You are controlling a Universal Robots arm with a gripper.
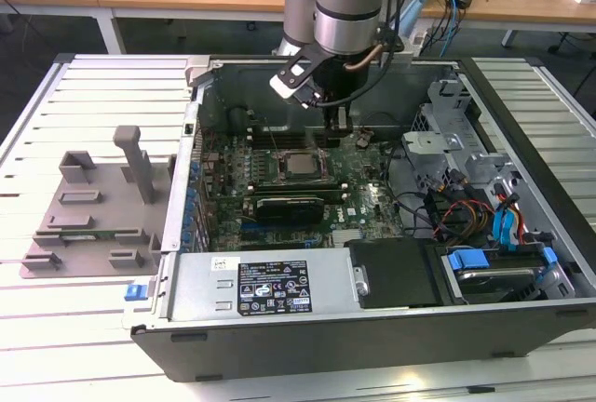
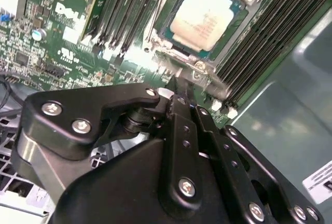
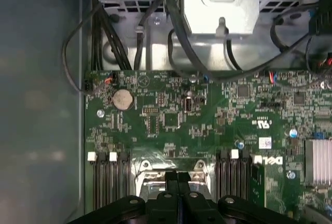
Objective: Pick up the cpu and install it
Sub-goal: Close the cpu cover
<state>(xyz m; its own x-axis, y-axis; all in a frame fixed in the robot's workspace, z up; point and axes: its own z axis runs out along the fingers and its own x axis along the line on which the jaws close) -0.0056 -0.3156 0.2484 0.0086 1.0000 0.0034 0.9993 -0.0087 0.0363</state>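
The cpu (image 1: 300, 162) lies flat in its socket on the green motherboard (image 1: 368, 199) inside the open computer case, its pale silvery top facing up. In the second wrist view the cpu (image 2: 205, 19) sits square in the socket, with memory slots on both sides. My gripper (image 1: 340, 128) hangs above the board just behind the socket, towards the exterior view's right of the chip. Its black fingers (image 3: 179, 178) are pressed together with nothing between them. In the second wrist view the fingertips (image 2: 182, 85) end a little short of the socket's edge.
A black card (image 1: 291, 205) lies across the board in front of the socket. Cables (image 1: 447, 207) and a drive cage with blue parts (image 1: 498, 262) crowd the case at the exterior view's right. The power supply (image 1: 270, 286) spans the front. A grey fixture (image 1: 93, 207) stands on the table at the left.
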